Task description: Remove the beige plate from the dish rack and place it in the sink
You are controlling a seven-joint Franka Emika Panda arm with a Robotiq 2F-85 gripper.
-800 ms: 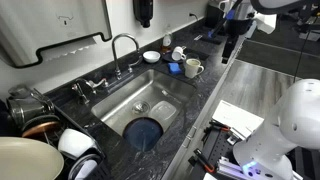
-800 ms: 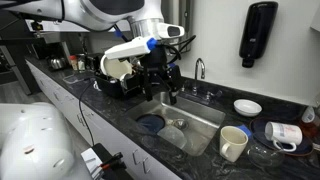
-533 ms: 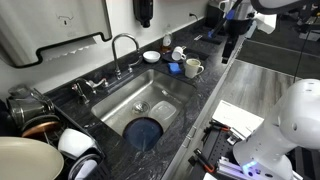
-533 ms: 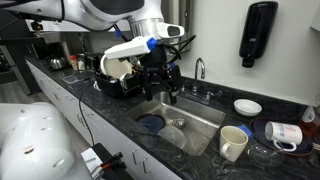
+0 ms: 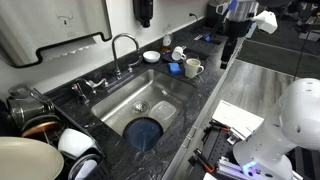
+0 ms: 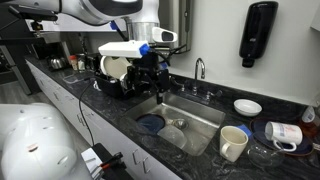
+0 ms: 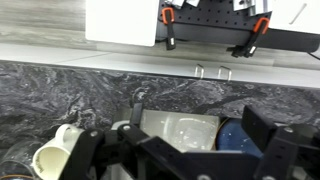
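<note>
We find the gripper [image 6: 152,88] at ten o'clock of the sink [image 6: 200,112] in an exterior view, overlapping the dish rack [image 6: 108,88] in that picture. Only the wrist view settles its state: the fingers [image 7: 85,152] stand wide apart with nothing between them, above a clear plastic container [image 7: 185,128] and a cream mug [image 7: 52,155]. The beige plate [image 5: 25,160] shows plainly in an exterior view, at eight o'clock of the sink and outside the basin. A dark blue dish [image 5: 145,132] lies in the basin.
</note>
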